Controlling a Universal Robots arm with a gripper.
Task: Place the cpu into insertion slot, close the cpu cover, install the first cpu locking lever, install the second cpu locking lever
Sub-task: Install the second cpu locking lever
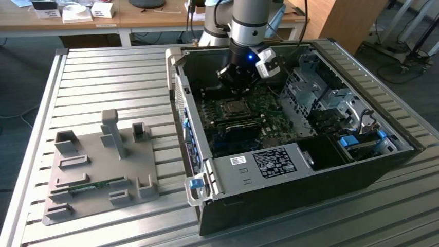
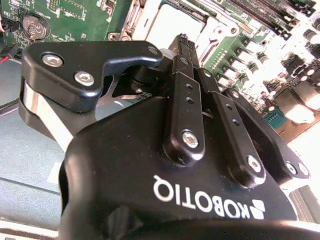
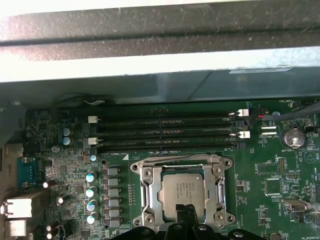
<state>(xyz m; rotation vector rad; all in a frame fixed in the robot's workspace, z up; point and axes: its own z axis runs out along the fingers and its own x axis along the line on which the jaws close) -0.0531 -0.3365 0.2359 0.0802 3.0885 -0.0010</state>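
End effector (image 3: 187, 214) over cpu (image 3: 183, 191), cpu cover (image 3: 150, 192) shut

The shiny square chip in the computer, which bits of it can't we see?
- Silver-grey square cpu: in the first wrist view, the black gripper covers its near edge.
- Silver metal cpu cover: in the second wrist view, glare and the gripper hide most.
- Exterior view: cpu too small for detail.
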